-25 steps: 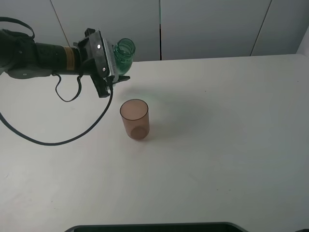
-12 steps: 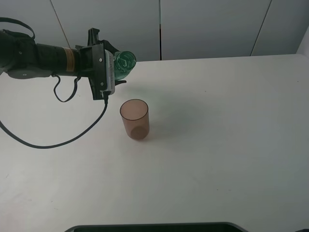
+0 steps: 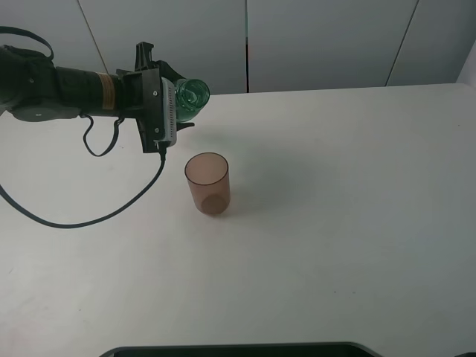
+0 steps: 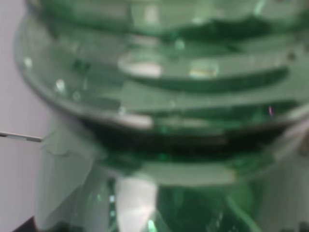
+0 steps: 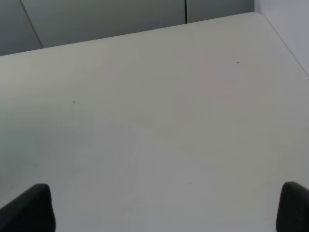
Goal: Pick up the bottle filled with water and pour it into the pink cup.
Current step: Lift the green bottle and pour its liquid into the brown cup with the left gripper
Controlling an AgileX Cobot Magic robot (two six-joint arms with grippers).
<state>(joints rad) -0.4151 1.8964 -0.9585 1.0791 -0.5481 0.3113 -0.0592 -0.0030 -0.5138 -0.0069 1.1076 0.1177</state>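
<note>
The green-tinted clear bottle (image 3: 192, 95) is held in the air by my left gripper (image 3: 166, 111), which is shut on its body. The bottle lies tipped over, its open threaded mouth pointing right, above and a little behind-left of the pink cup (image 3: 207, 184). The cup stands upright on the table, its mouth open. No stream of water shows. In the left wrist view the bottle (image 4: 164, 121) fills the picture, blurred. My right gripper (image 5: 161, 208) is open over bare table, only its two dark fingertips (image 5: 29, 208) showing.
The white table (image 3: 342, 193) stretches around the cup. A black cable (image 3: 89, 216) loops from the left arm down to the table at the left. A dark edge (image 3: 238, 349) runs along the front. Grey wall panels stand behind.
The left wrist has rolled, tipping the bottle further so its mouth points more sideways and lower. In the last half second almost nothing moved. The cup has not moved.
</note>
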